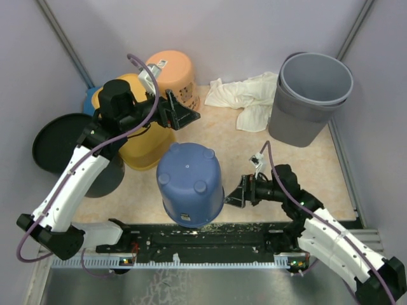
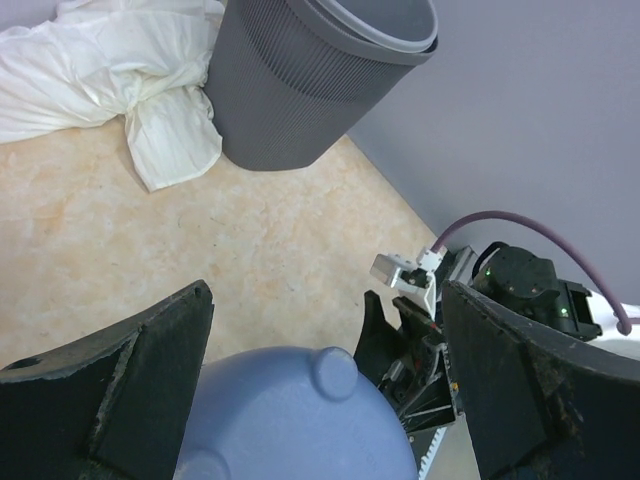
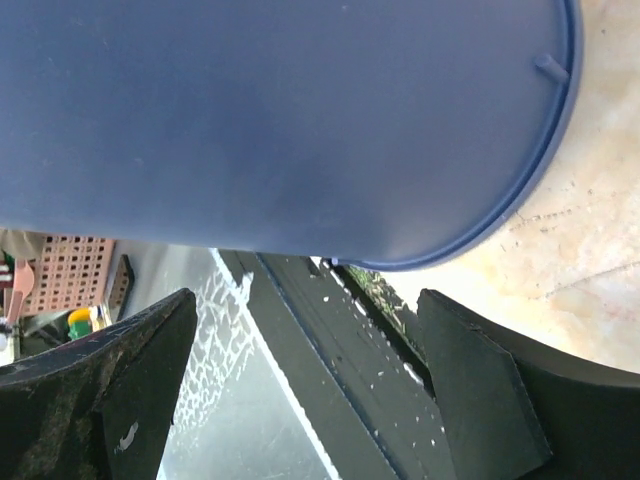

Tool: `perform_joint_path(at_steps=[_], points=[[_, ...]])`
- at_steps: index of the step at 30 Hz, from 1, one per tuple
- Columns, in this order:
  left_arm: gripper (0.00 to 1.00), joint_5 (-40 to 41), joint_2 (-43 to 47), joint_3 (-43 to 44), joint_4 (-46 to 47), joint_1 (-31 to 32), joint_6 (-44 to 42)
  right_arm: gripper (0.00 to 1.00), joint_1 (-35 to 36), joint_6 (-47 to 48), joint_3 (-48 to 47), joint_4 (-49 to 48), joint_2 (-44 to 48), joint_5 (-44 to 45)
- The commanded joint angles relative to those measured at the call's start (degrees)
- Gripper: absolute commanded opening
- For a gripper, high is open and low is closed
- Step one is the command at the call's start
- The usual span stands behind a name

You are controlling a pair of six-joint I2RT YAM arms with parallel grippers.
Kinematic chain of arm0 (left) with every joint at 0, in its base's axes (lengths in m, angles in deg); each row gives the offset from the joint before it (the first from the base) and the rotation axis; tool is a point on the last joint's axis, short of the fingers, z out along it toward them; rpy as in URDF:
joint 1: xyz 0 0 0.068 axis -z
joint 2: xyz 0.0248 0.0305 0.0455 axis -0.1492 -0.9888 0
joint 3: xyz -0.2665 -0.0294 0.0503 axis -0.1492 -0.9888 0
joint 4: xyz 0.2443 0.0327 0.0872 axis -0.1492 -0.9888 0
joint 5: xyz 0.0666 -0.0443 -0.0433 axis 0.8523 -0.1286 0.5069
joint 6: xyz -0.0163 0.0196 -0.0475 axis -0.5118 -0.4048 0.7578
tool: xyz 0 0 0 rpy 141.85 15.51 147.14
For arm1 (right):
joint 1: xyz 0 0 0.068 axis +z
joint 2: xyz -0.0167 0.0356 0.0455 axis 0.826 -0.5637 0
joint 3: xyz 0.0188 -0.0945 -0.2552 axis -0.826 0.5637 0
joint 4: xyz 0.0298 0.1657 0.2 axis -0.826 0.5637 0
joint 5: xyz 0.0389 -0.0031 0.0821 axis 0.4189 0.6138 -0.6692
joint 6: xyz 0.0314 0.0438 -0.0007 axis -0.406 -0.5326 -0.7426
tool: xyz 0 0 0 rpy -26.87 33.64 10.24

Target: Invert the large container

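Observation:
The large blue container (image 1: 189, 184) stands upside down in the middle of the table, its flat base with round feet facing up and its rim at the near edge. My left gripper (image 1: 189, 115) is open and empty, hovering above and behind it; the left wrist view shows the base (image 2: 290, 420) below the spread fingers (image 2: 150, 380). My right gripper (image 1: 233, 195) is open and empty, just right of the container's wall without touching it; the right wrist view shows the blue wall (image 3: 280, 120) and rim filling the top, with the gripper (image 3: 305, 300) beneath.
Stacked grey bins (image 1: 311, 95) stand at the back right beside a white cloth (image 1: 245, 95). An orange bucket (image 1: 173, 76), a yellow bucket (image 1: 143, 143) and a black bin (image 1: 63, 146) crowd the left. A black rail (image 1: 210, 238) runs along the near edge.

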Motion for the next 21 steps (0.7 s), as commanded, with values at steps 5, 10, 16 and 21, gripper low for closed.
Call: perform_joint_path(at_steps=[5, 10, 16, 21], points=[[1.00, 0.7, 0.6, 1.8, 2.5, 0.2, 1.7, 0.90, 5.8, -1.8, 0.8, -31.7, -15.2, 4.4], [1.00, 0.6, 0.4, 2.2, 2.6, 0.3, 2.4, 0.90, 15.1, -5.6, -7.2, -51.3, -35.0, 13.9], [1.00, 1.8, 1.0, 3.5, 0.2, 0.3, 1.6, 0.90, 15.6, -8.2, -11.2, -55.9, -42.0, 16.8], [1.00, 3.1, 1.0, 3.9, -0.6, 0.2, 1.1, 0.92, 13.8, -4.3, -6.7, -43.6, -31.9, 27.8]])
